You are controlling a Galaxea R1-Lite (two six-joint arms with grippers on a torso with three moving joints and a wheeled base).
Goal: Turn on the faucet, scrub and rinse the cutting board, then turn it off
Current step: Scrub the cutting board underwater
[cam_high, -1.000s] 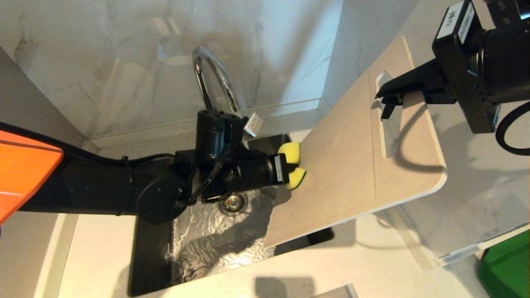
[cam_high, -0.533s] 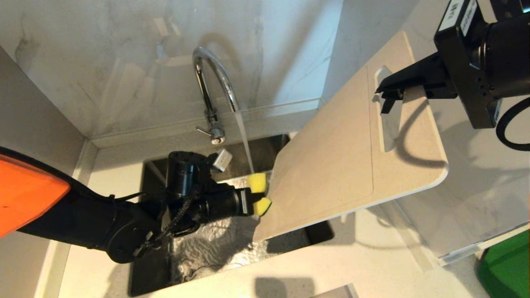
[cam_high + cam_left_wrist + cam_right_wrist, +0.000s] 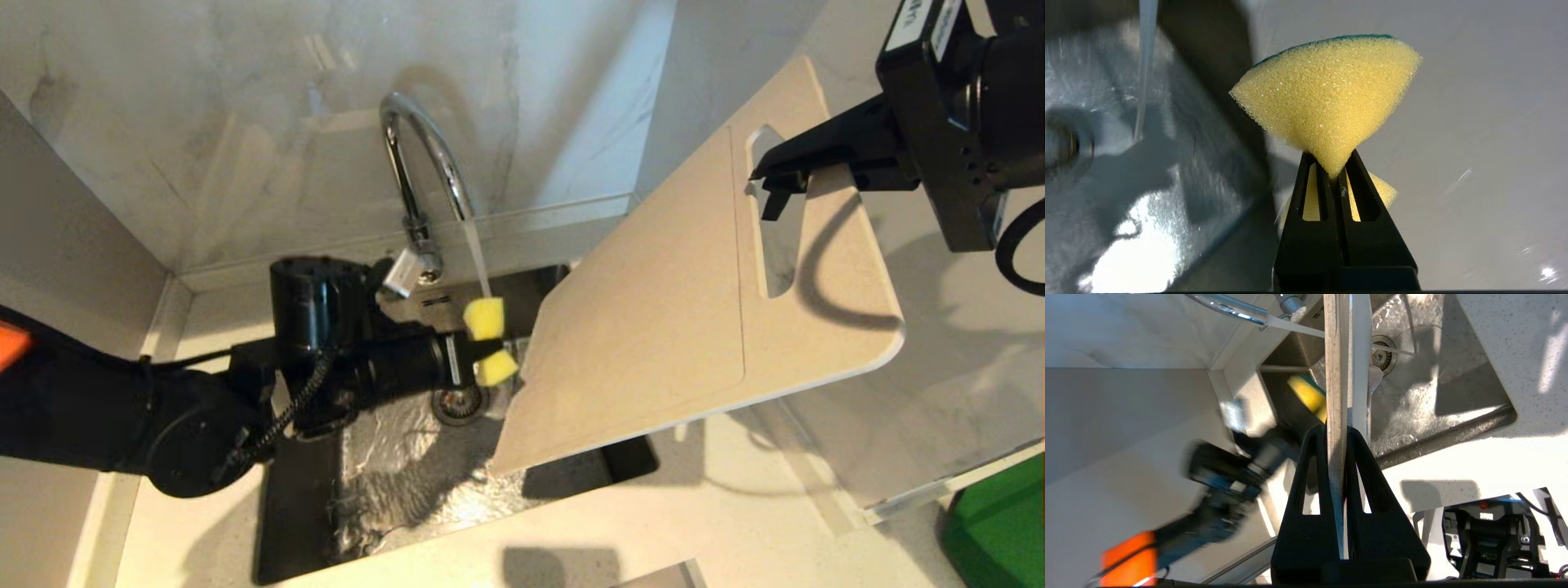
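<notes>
Ideally, with our left hand [image 3: 483, 347] pinching the sponge [image 3: 483, 318] and our right hand [image 3: 775, 175] clamping the cutting board [image 3: 653, 327], we scrub toward twelve o'clock under the faucet [image 3: 416, 155] stream.

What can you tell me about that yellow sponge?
The sponge is soft yellow foam with a thin dark green layer on one face. The left claw pinches it at the middle, so it bulges out on both sides. It hangs above the wet sink, beside the cutting board's lower edge, by the running water.
</notes>
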